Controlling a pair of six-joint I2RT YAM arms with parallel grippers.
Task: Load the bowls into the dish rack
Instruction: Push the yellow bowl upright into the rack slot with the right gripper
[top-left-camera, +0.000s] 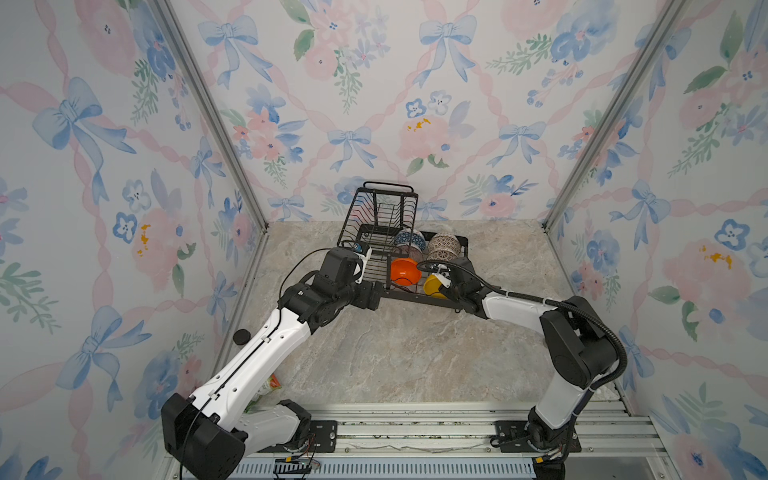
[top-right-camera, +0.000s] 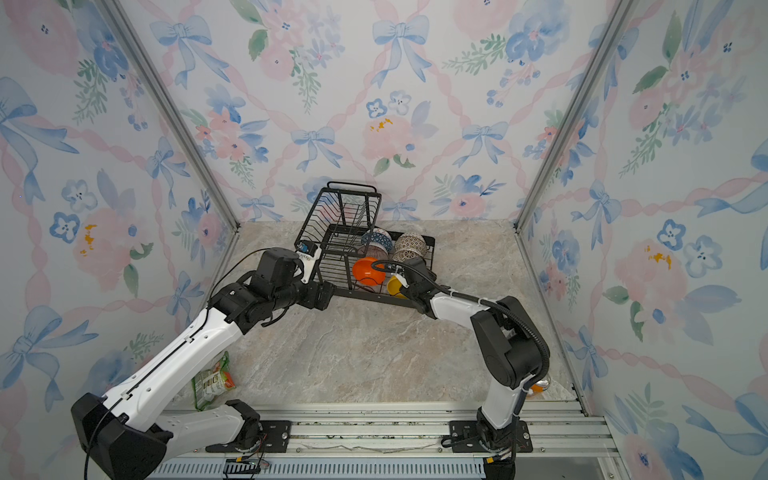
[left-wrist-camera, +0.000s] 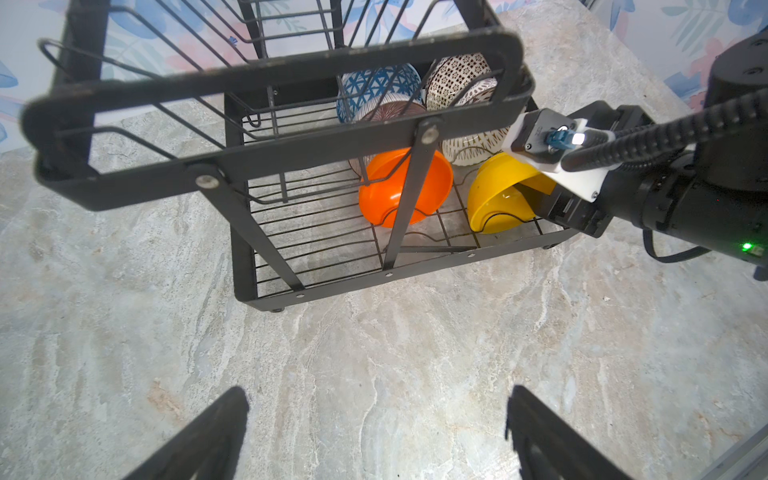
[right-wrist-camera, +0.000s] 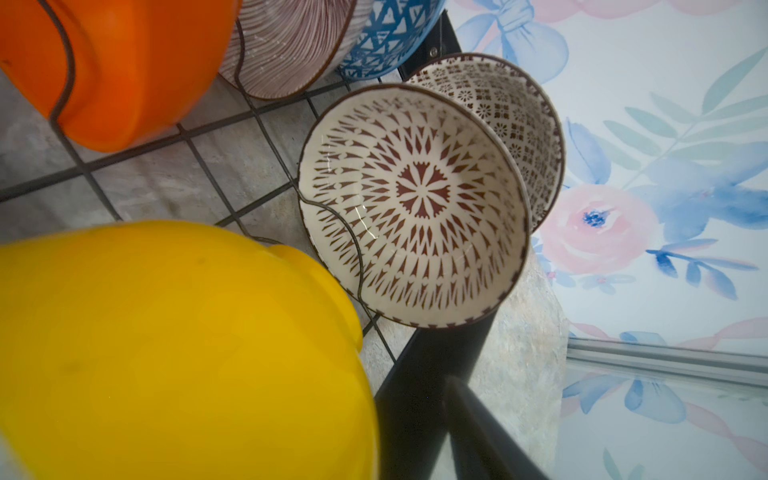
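Just above centre in both top views, the dish rack (top-left-camera: 415, 300) stands on the marbled surface (top-left-camera: 415, 353), its wide base carrying, on edge, the blue bowl (top-left-camera: 409, 237), pink striped bowl (top-left-camera: 412, 252) and orange bowl (top-left-camera: 405, 270) in one row, two lattice bowls (top-left-camera: 444, 245) and the yellow bowl (top-left-camera: 432, 286) to their right. The right hand (left-wrist-camera: 530, 199) straddles the yellow bowl's rim, its visible finger (right-wrist-camera: 473, 428) apart from the wall, parted rather than clamped. The left hand (left-wrist-camera: 376, 392) hangs wide open over bare surface beside the rack.

A marbled table (top-left-camera: 415, 353) bears the dish rack (top-left-camera: 365, 227) at the back, with a packet (top-right-camera: 212, 380) and a can (top-right-camera: 540, 386) nearer the front.
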